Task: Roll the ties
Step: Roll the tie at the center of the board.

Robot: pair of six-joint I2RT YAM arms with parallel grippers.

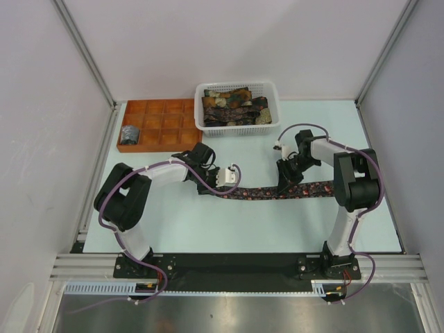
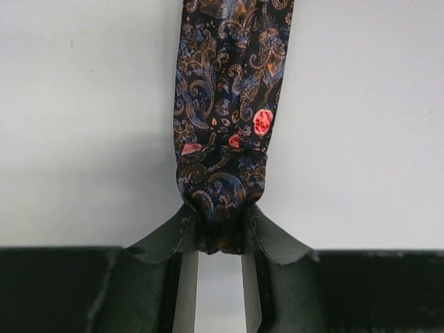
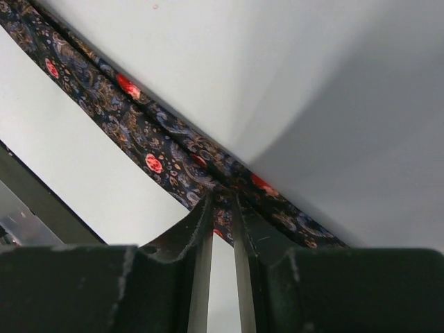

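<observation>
Bright, even overhead light; all three views sharp.
Soft grey shadow fans toward 4 o'clock across the table (image 3: 361,159) in the right wrist view; faint glare streaks the steel sheet (image 1: 229,312) at 6 o'clock in the top view.

Pale counter (image 1: 229,229) with a light blue-green surface. White panel walls (image 1: 229,41) enclose it, joined by aluminium posts (image 1: 83,48). Lighting is even.

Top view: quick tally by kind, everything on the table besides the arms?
Dark tie laid out flat, held by left gripper and right gripper: 1
Rolled tie in orange tray: 1
White mesh basket: 1, holding a pile of ties I can't count apart
Orange compartment tray: 1
Total: 4 items, plus the uncounted pile
</observation>
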